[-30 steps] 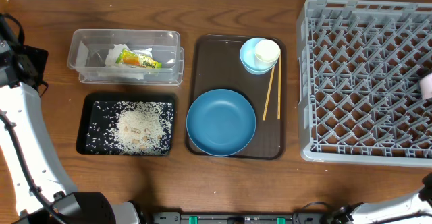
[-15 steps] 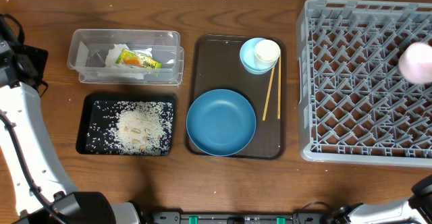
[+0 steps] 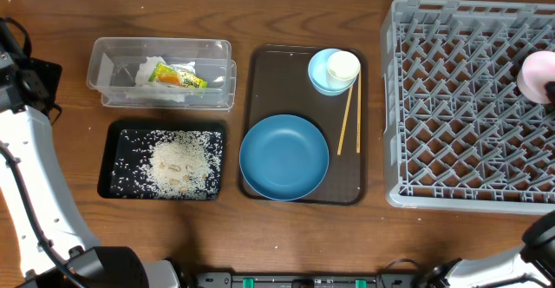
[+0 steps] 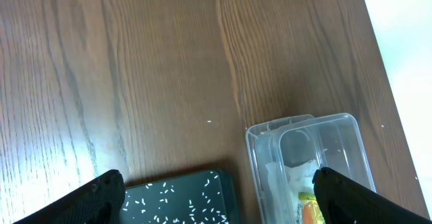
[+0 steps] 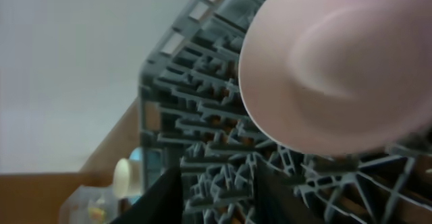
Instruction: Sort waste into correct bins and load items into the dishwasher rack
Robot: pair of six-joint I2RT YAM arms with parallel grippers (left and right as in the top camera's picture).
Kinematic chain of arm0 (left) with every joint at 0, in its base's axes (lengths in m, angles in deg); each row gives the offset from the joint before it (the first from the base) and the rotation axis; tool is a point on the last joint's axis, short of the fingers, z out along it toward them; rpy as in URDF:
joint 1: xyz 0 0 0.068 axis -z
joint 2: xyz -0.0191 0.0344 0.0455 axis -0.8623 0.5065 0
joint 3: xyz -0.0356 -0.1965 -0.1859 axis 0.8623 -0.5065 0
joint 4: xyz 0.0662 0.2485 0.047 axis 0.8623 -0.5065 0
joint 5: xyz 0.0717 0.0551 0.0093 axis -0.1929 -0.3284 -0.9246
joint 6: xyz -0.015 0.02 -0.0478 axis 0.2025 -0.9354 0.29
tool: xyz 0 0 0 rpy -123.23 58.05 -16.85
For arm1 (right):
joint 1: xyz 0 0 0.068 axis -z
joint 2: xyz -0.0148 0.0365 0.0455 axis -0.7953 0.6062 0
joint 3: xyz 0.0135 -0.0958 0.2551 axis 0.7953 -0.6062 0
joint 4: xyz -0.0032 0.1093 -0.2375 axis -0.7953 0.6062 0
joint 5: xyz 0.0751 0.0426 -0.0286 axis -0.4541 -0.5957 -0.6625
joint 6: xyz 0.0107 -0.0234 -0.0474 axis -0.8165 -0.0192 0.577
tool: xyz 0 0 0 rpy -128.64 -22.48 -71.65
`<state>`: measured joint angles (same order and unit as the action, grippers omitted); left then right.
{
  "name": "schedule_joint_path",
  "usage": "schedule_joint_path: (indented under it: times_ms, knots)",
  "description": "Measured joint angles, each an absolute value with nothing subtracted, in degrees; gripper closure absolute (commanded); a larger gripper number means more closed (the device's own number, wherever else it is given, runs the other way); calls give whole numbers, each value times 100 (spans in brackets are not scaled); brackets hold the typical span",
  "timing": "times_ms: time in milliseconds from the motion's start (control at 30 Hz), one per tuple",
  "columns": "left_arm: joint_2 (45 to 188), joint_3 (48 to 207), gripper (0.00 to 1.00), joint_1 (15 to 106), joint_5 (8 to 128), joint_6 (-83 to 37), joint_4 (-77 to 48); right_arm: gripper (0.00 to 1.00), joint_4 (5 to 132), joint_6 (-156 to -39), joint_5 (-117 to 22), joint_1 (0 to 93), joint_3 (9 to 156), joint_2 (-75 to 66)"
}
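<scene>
A pink bowl [image 3: 536, 75] lies bottom-up on the right side of the grey rack [image 3: 460, 106]. In the right wrist view it [image 5: 331, 69] fills the upper right. My right gripper [image 5: 223, 190] is below it, fingers apart, with only rack lattice between them. The blue plate [image 3: 284, 156], light-blue bowl [image 3: 319, 71] holding the white cup [image 3: 343, 65], and chopsticks [image 3: 349, 119] sit on the brown tray [image 3: 277, 71]. Napkin [image 3: 147, 69] and wrapper [image 3: 178, 78] lie in the clear tub [image 3: 161, 47]. Rice [image 3: 173, 162] lies in the black tray [image 3: 117, 132]. My left gripper [image 4: 216, 200] is open to the left of the tub and black tray.
The left arm [image 3: 22, 140] runs along the table's left edge. The rack takes up the table's right end. The tub and black tray stand one behind the other, left of the brown tray.
The pink bowl came in from the right edge over the rack and moved left and farther back. In the last half second it barely shifted. The left arm has not moved.
</scene>
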<state>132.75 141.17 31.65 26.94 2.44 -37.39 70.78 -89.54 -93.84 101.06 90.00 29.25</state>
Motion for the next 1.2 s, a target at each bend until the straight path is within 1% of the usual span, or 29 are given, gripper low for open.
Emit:
schedule_joint_path:
  times_ms: [67,100,200,267,300,367,467,600,700,767,833,867,933,1000,1067,1200]
  knots:
    - [13275,14117,8,3165,2694,244,-3739,39,7323,-8993,-8709,9717,9304,2928]
    - [13275,14117,8,3165,2694,247,-3739,33,7423,-9009,-8328,9494,9501,2928]
    - [13277,14117,8,3165,2694,247,-3739,25,7616,-9031,-7130,8834,10025,2928]
    - [13275,14117,8,3165,2694,247,-3739,24,7609,-9009,-6123,8299,10285,2923]
    - [13275,14117,8,3165,2694,247,-3737,21,7563,-8963,-5585,8017,10355,2921]
    - [13275,14117,8,3165,2694,244,-3739,20,7463,-8882,-4726,7591,10386,2925]
    - [13275,14117,8,3165,2694,244,-3739,21,7419,-8760,-3524,7169,10388,3039]
    - [13275,14117,8,3165,2694,244,-3739,22,7425,-8751,-2442,7114,10388,3415]
    - [13275,14117,8,3165,2694,247,-3739,27,7489,-8751,-1970,7132,10388,3677]
    - [13275,14117,8,3165,2694,244,-3739,34,7522,-8751,-1850,7132,10388,3776]
    - [13275,14117,8,3165,2694,244,-3737,51,7561,-8740,-1837,7136,10388,3802]
    - [13275,14117,8,3165,2694,247,-3739,57,7589,-8731,-1854,7153,10388,3802]
    - [13277,14117,8,3165,2694,244,-3739,63,7627,-8777,-1887,7180,10388,3802]
    - [13275,14117,8,3165,2694,244,-3739,65,7659,-8797,-1915,7241,10388,3802]
    - [13277,14117,8,3165,2694,244,-3739,63,7712,-8803,-1981,7322,10388,3802]
    - [13275,14117,8,3165,2694,244,-3739,63,7788,-8814,-2145,7435,10388,3802]
